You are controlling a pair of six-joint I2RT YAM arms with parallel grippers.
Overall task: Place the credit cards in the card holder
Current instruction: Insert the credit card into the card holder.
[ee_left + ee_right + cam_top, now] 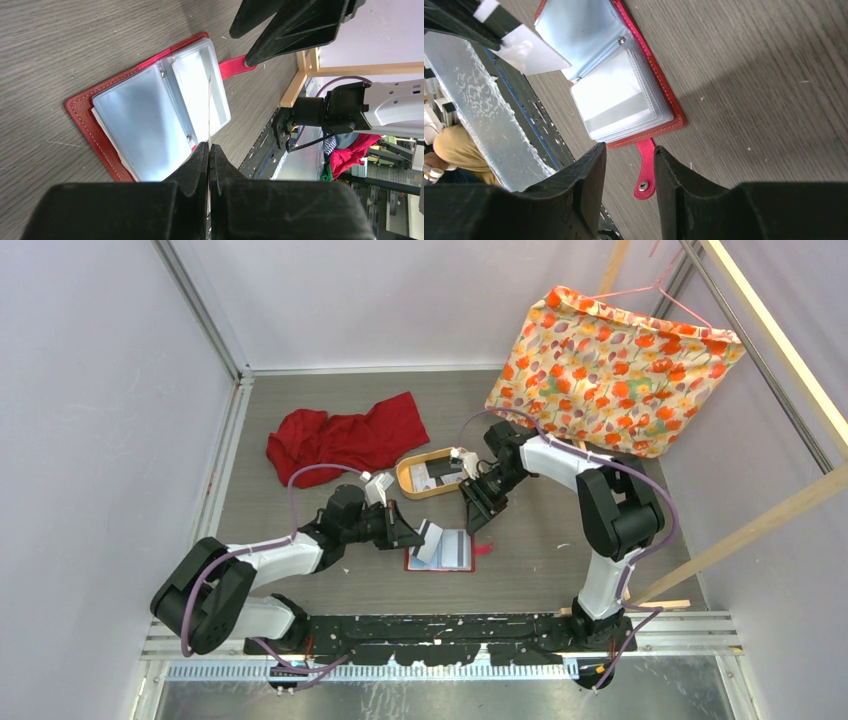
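Note:
The red card holder (455, 562) lies open on the table, clear pockets up and its snap tab (644, 176) pointing right. My left gripper (416, 534) is shut on a whitish credit card (430, 542), held tilted over the holder's left page. In the left wrist view the card (209, 107) shows edge-on, a thin line running from the left gripper (209, 146) over the card holder (135, 115). My right gripper (470, 518) hovers open just right of the holder. In the right wrist view the right gripper (629, 150) straddles the tab without touching it, below the card holder (659, 95). More credit cards (424, 478) lie in the tray.
An oval tan tray (404, 477) sits behind the holder. A crumpled red cloth (345, 435) lies at the back left. A floral cloth on a hanger (610, 365) hangs at the back right. A wooden beam (740, 530) slants along the right side.

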